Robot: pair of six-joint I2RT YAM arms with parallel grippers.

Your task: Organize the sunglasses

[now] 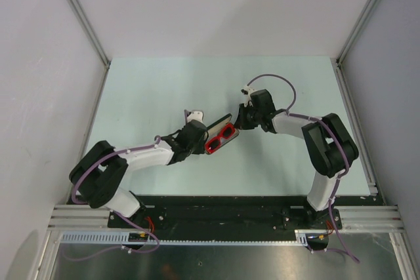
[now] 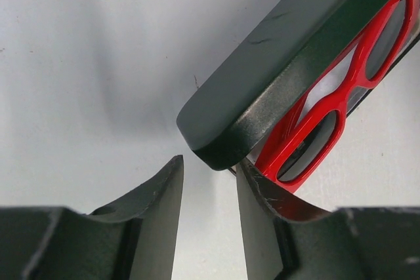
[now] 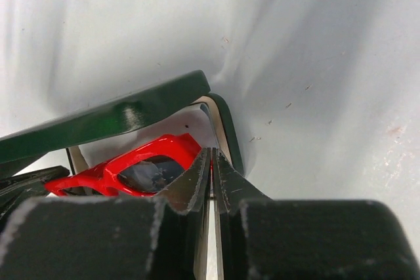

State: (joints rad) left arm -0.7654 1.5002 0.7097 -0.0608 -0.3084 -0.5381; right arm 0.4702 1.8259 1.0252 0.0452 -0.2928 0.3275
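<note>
Now: sunglasses (image 1: 220, 139) in open case (image 2: 275, 63); L gripper (image 2: 209, 163) agape, R gripper (image 3: 211, 157) pinched.

**Red sunglasses in the open case**

The sunglasses (image 1: 220, 137) (image 2: 341, 93) (image 3: 164, 149) have a thick, bright red frame and dark squarish lenses. They lie lenses up inside a black case (image 1: 218, 124) (image 2: 282, 63) (image 3: 118, 113), under its half-raised lid. The case sits at a slant near the middle of the pale surface (image 1: 157, 90).

The sunglasses (image 2: 341, 93) are bright red with dark lenses, the case (image 2: 275, 50) near-black, the table (image 1: 164, 90) pale mint.
</note>
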